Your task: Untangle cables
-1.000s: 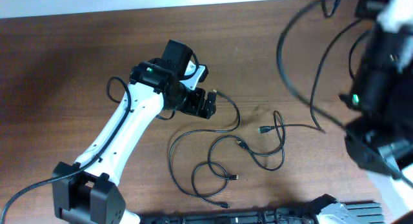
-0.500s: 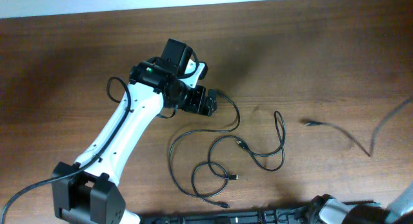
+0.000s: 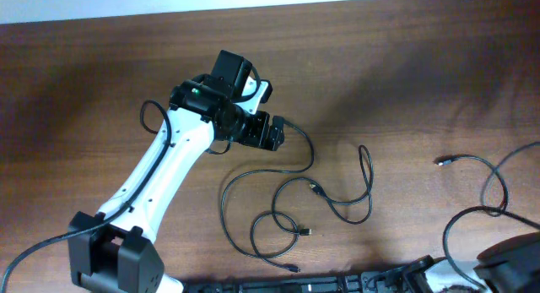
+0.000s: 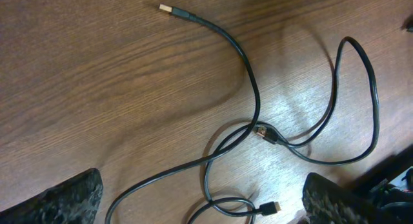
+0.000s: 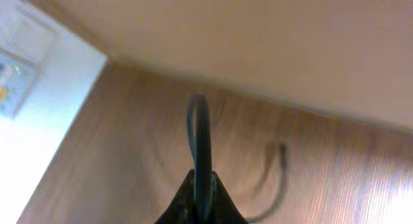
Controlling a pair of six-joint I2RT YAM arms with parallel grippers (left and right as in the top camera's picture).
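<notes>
Several black cables [image 3: 291, 210] lie in overlapping loops at the middle of the wooden table. In the left wrist view they cross at a knot [image 4: 261, 132], with one plug [image 4: 169, 9] lying far off and another plug [image 4: 270, 207] close by. My left gripper [image 3: 272, 134] hovers over the bundle's upper left, open wide [image 4: 203, 204], with nothing held. One cable [image 3: 485, 170] lies apart at the right, its plug [image 3: 444, 160] free on the wood. My right gripper [image 5: 203, 185] is shut on a cable loop [image 5: 200, 130]. The right arm [image 3: 510, 263] shows only at the bottom right corner.
The table's far edge [image 3: 253, 10] meets a white surface along the top. Dark robot base parts [image 3: 337, 284] line the front edge. The left arm [image 3: 164, 179] slants across the left half of the table.
My right arm swung from the upper right down to the bottom right corner, carrying along the cable it already held. The left arm stayed still.
</notes>
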